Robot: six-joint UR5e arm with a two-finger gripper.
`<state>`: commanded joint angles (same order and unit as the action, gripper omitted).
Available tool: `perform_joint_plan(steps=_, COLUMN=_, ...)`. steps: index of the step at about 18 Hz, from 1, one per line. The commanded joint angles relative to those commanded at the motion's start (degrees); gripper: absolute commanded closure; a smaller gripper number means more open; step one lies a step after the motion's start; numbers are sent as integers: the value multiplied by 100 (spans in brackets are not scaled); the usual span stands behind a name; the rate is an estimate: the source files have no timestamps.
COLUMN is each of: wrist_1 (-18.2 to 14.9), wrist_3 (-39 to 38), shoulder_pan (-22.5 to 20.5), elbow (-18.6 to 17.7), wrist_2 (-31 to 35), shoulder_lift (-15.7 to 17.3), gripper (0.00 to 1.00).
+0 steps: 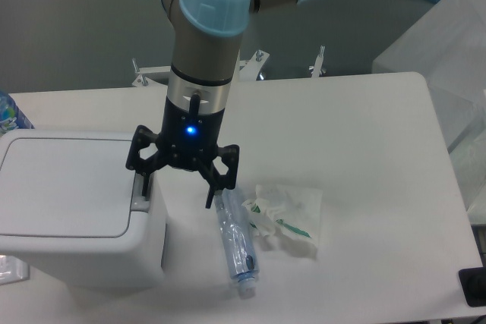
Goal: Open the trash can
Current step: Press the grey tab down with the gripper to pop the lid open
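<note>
The trash can (76, 210) is a boxy white bin at the left of the table, its flat lid (64, 184) lying closed. A small grey push tab (143, 191) sits on its right edge. My gripper (176, 193) hangs open beside the can's right side. Its left fingertip (143, 186) is right over the grey tab; whether it touches I cannot tell. The right fingertip (209, 199) hangs over the table near a plastic bottle. Nothing is between the fingers.
A clear plastic bottle (235, 244) lies on the table right of the can. A crumpled white wrapper (287, 218) with green print lies beside it. A blue-labelled bottle (9, 115) peeks in at the far left. The table's right edge (448, 187) borders translucent sheeting.
</note>
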<state>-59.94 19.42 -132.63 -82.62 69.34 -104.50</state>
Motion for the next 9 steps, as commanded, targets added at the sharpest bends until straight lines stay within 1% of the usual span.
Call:
perform_joint_plan(steps=7, wrist_1=-9, wrist_3=9, shoulder_pan=0, elbow=9, wrist_2=-9, shoulder_lift=-9, gripper=0)
perform_joint_plan(steps=9, wrist_1=0, wrist_3=35, shoulder_pan=0, elbow=61, wrist_2=-9, shoulder_lift=-9, gripper=0)
